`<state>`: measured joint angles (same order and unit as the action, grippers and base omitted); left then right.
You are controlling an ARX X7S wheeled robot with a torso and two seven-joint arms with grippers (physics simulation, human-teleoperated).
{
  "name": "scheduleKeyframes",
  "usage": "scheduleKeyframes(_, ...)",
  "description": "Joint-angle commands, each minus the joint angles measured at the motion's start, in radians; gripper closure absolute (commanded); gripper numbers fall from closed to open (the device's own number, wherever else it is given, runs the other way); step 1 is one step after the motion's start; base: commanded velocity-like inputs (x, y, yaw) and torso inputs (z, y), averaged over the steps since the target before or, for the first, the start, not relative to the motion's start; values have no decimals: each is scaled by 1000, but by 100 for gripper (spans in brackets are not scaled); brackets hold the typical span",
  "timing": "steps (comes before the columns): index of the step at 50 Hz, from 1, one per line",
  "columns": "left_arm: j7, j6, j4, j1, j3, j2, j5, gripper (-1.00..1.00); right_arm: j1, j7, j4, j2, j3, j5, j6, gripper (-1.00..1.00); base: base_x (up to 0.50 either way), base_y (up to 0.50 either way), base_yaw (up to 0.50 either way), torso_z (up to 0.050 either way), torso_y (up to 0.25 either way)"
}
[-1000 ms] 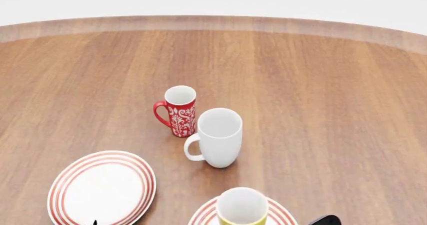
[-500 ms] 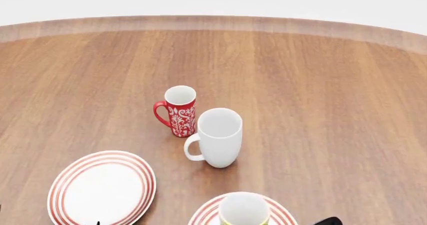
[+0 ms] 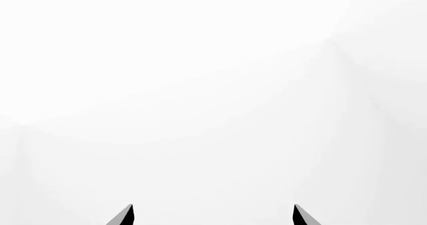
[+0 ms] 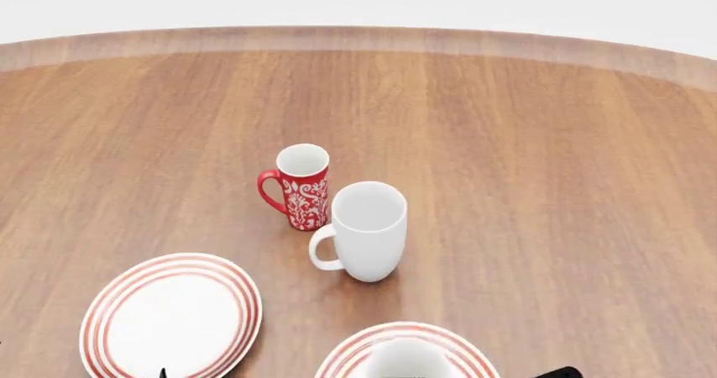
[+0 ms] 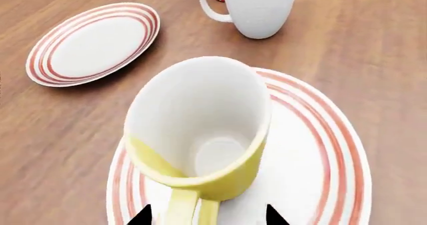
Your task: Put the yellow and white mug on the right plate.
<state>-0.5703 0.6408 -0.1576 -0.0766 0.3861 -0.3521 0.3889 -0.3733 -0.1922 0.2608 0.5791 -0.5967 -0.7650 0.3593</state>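
Observation:
The yellow and white mug (image 5: 200,135) stands on the right plate (image 5: 320,150), its white inside facing the right wrist camera. Its yellow loop handle runs back between the fingertips of my right gripper (image 5: 207,217), which is open around it. In the head view the mug (image 4: 405,359) shows at the bottom edge, within the plate's red rings (image 4: 349,357), with the right gripper (image 4: 557,372) just to its right. My left gripper (image 3: 212,215) is open against a blank white background, holding nothing.
The left plate (image 4: 170,315) lies flat on the wooden table (image 4: 538,143). A tall plain white mug (image 4: 368,229) stands just beyond the right plate, and a red floral mug (image 4: 302,185) stands behind it, almost touching.
The yellow and white mug has sunk lower onto the right plate and nearer the head view's bottom edge, the right gripper moving with it. The other mugs and the left plate have not moved.

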Motion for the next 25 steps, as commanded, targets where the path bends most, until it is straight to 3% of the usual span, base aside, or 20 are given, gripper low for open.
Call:
scheduleKeyframes(1,17,-10,-9,0,-25,19,15,-100,55,18,-89,21,38,-10,24,-100,0,0,0,0,0)
scheduleKeyframes(25,11,-12,-17,-6,-12,10,13,-100,229,80,-351,107,80,-123,25,-100,0,0,0,0,0)
